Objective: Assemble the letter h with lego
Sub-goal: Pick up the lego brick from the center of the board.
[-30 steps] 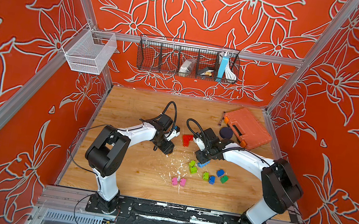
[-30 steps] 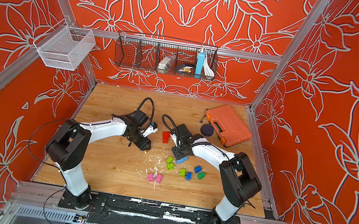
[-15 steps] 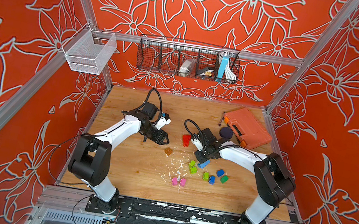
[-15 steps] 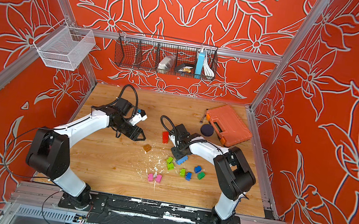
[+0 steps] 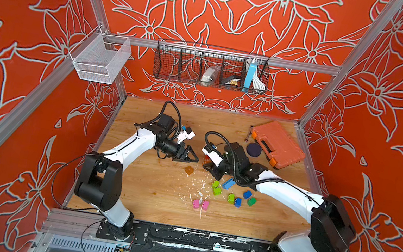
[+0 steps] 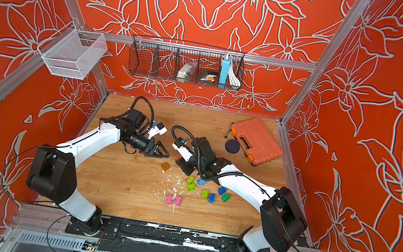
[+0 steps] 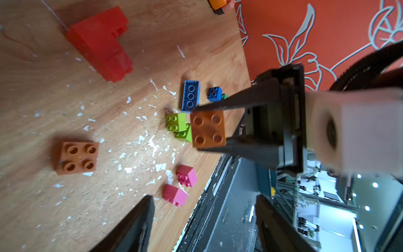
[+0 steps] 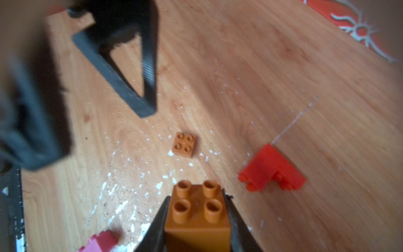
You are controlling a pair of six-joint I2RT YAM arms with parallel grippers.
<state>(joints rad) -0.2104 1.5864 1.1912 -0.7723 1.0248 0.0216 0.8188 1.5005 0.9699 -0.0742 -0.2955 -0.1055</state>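
Left gripper: jaws spread wide, nothing held. Loose brown brick: laid studs-up at its 6 o'clock. Right gripper: closed on a second brown brick. Red L-shaped stack: laid nearby. Lime bricks, blue bricks, pink bricks: scattered at 4 o'clock of the loose brick.

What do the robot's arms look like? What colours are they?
The left arm and right arm are white tubes with chunky black joints and looping black cables. The left tool and right tool are black, with thin, ribbed, wedge-shaped fingers.
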